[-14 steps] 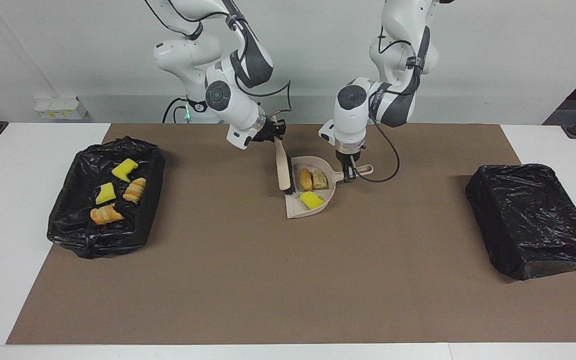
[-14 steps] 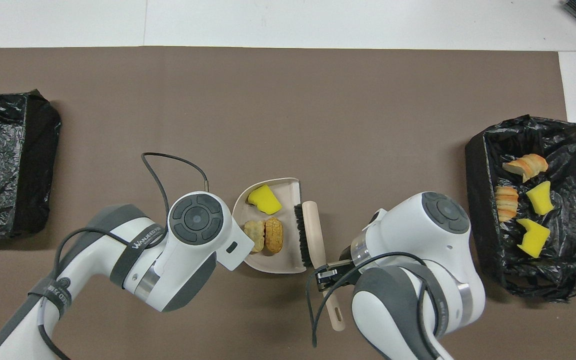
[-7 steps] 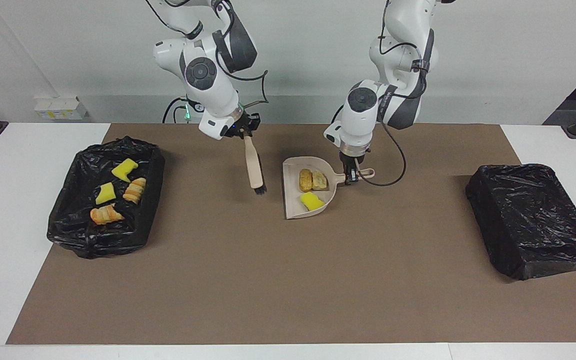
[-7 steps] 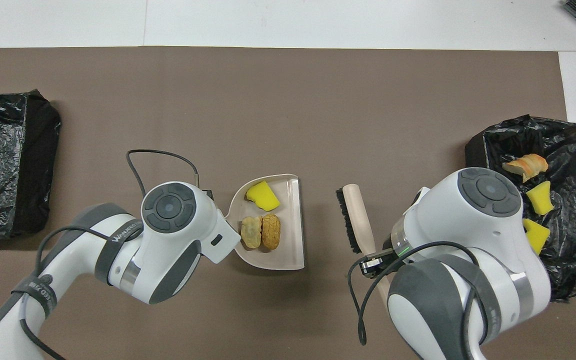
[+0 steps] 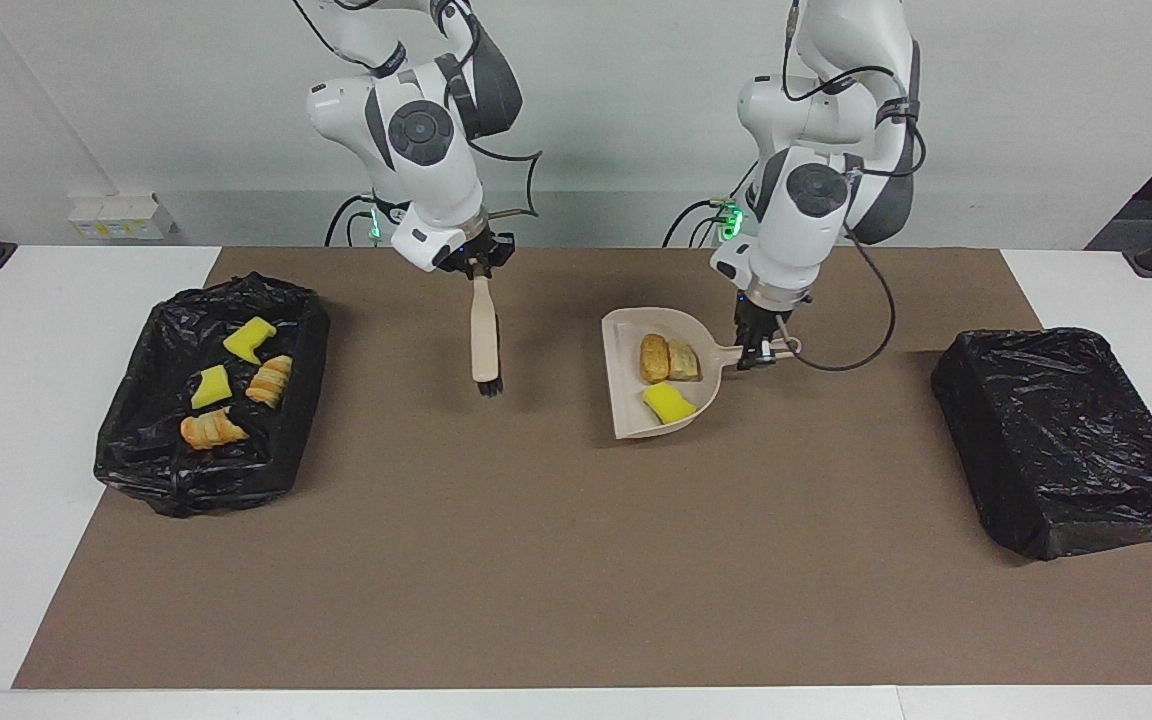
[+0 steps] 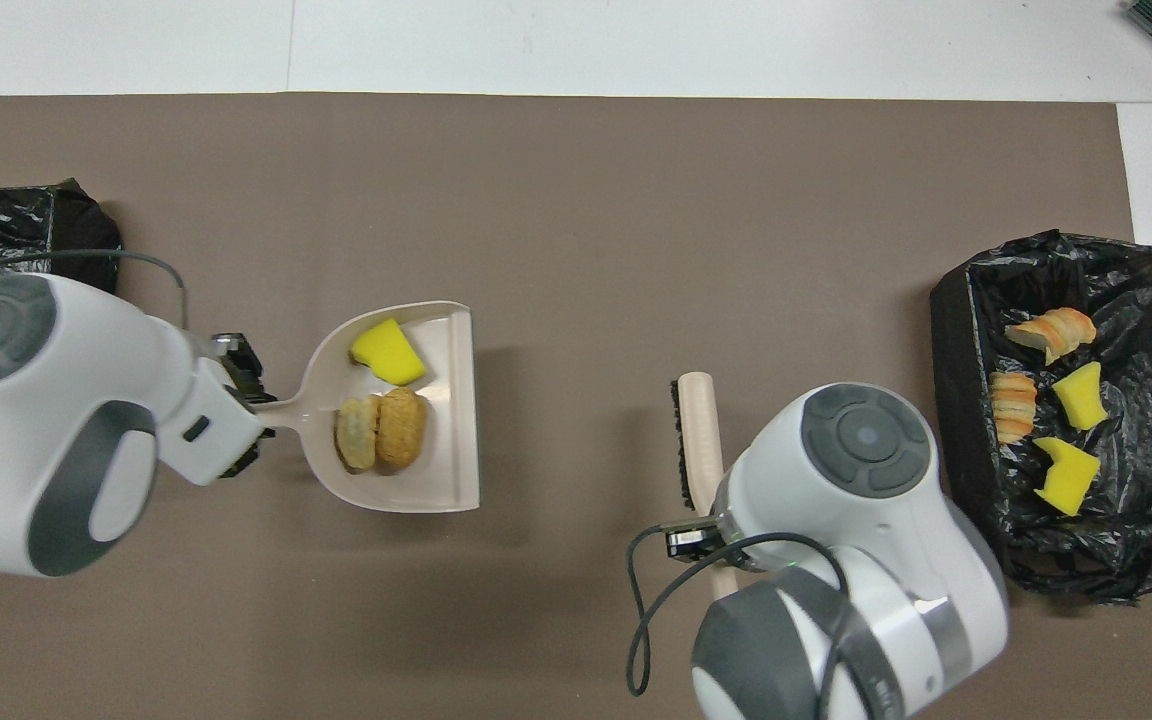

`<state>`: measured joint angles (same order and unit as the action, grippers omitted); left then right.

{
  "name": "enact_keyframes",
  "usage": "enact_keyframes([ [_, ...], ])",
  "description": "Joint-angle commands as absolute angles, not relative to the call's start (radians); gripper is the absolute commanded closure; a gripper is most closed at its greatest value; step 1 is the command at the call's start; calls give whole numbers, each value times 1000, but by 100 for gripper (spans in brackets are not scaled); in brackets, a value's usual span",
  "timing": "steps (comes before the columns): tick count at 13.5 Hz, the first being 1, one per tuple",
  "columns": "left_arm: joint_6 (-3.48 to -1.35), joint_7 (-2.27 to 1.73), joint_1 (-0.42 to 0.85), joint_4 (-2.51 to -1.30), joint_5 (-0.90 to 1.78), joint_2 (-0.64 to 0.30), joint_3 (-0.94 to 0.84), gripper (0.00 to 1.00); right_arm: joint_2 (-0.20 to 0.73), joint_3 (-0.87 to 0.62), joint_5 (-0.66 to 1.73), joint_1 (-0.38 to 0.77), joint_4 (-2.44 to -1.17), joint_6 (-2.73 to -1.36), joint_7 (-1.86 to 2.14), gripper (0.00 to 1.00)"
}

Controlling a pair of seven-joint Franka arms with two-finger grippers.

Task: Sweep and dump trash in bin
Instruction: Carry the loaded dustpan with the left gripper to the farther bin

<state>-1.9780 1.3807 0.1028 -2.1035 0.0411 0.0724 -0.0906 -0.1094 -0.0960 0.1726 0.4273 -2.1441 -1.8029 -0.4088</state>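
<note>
Holding the dustpan (image 5: 658, 375), the left pincer (image 5: 758, 352) hovers.

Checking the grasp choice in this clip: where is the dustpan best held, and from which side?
By its thin handle stub, from above, as the left gripper grips it. The dustpan is a wide shallow scoop holding three trash pieces; only the handle is narrow enough, and it keeps the open mouth free for tipping.

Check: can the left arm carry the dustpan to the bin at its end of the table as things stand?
Probably yes. The left end effector grips the dustpan by its handle, and only bare mat lies between it and that bin. The bin's top looks covered by black plastic, though.
</note>
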Motion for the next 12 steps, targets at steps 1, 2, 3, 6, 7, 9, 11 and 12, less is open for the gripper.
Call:
enact_keyframes([
  [1, -1901, 1492, -67, -2008, 66, 72, -100, 100, -71, -100, 166, 556, -2145, -1882, -565, 100],
  [2, -1884, 1514, -122, -1981, 66, 75, -100, 100, -54, -100, 167, 596, -2135, -1890, -616, 100],
  [3, -1858, 1557, -168, -1947, 66, 68, -100, 100, -43, -100, 169, 645, -2132, -1908, -661, 100],
  [6, -1838, 1692, -329, -1840, 63, 20, -100, 100, 15, -100, 193, 763, -2129, -1986, -774, 100],
  [7, -1838, 1736, -374, -1798, 54, -3, -100, 100, 43, -100, 193, 803, -2125, -2017, -796, 100],
  [9, -1839, 1799, -414, -1708, -6, -52, -95, 100, 78, -100, 190, 876, -2126, -2068, -836, 100],
  [11, -1855, 1842, -452, -1657, -96, -104, -94, 100, 81, -100, 189, 885, -2134, -2068, -835, 100],
  [12, -1853, 1868, -474, -1610, -116, -145, -94, 100, 81, -100, 189, 887, -2134, -2068, -839, 100],
])
